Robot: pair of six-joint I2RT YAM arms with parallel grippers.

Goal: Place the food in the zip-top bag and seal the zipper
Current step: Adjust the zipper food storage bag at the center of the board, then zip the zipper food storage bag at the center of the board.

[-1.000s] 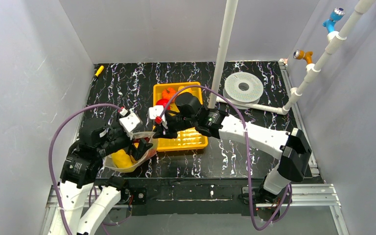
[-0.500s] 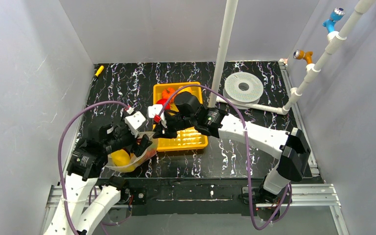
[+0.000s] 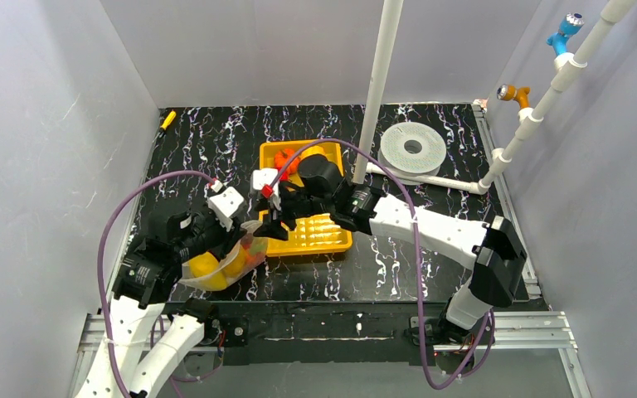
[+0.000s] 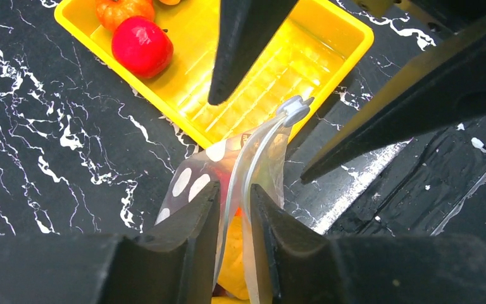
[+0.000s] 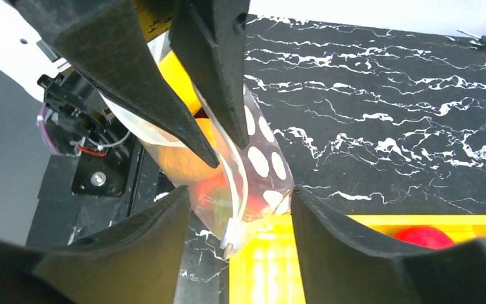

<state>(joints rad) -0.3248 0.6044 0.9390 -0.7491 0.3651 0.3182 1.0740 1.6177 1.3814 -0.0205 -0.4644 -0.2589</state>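
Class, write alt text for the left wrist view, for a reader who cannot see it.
The left gripper pinches the mouth edge of the zip-top bag, food inside, while the open right gripper straddles its far corner. Behind sits a yellow tray holding a red apple.

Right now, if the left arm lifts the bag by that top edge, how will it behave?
Likely floppy: the bag is thin, crinkled film and its top edge curves instead of lying straight. Probably bottom-heavy: the fruit sits low inside, so it should sag and swing. The glossy film may slip.
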